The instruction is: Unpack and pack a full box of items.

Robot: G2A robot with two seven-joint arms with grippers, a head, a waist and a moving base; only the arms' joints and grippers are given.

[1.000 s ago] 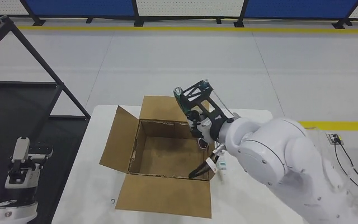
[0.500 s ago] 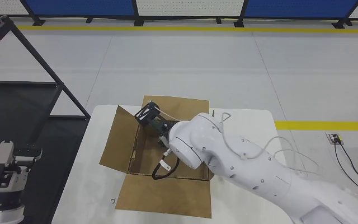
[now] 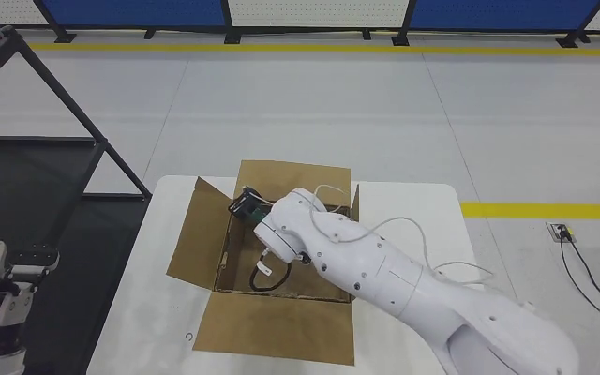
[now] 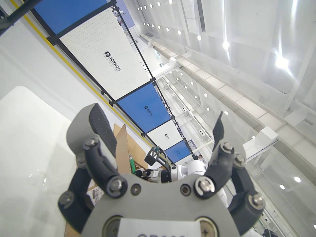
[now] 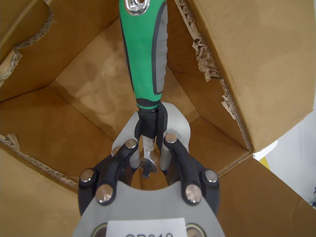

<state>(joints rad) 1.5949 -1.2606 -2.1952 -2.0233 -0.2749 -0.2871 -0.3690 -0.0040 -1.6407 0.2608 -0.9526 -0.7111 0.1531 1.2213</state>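
- Print — barcode sticker [image 4: 95,193] on the cardboard box [image 4: 123,146], too small to read.
- Green-handled implement [image 5: 144,50] — inside the open box; long axis runs across the fingers of the right tool [image 5: 149,124], chrome loop end farthest, aimed up, away from the box floor.
- Right tool — closed tight on the implement's black neck.
- Left tool [image 4: 159,122] — spread wide, holding nothing, tilted up toward the ceiling, desk [image 4: 24,136] alongside.
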